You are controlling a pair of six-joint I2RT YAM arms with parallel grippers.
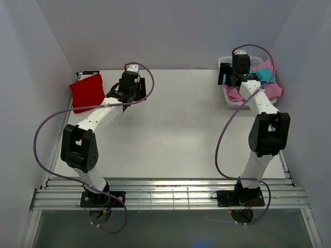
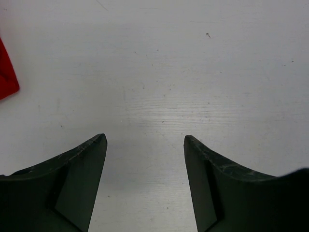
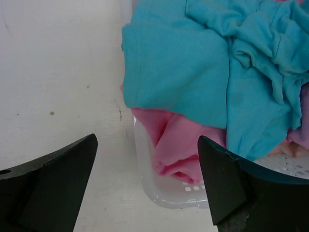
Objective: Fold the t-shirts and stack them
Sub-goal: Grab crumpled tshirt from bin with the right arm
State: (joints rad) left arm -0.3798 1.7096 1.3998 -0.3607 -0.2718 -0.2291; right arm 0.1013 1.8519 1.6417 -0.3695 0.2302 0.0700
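Note:
A folded red t-shirt (image 1: 88,91) lies at the table's far left; its corner (image 2: 7,72) shows at the left edge of the left wrist view. My left gripper (image 1: 128,94) hangs open just right of it, over bare table, nothing between its jaws (image 2: 145,140). At the far right, a crumpled teal t-shirt (image 3: 217,63) lies on top of pink t-shirts (image 3: 183,140) in a white basket (image 1: 230,98). My right gripper (image 1: 232,78) is wide open over the basket's left corner, its jaws (image 3: 147,140) empty and astride the rim, above the pink cloth.
The basket's slotted rim (image 3: 178,195) sits below the right jaws. A small dark object (image 1: 89,72) lies behind the red shirt at the back wall. White side walls close the table on the left and right.

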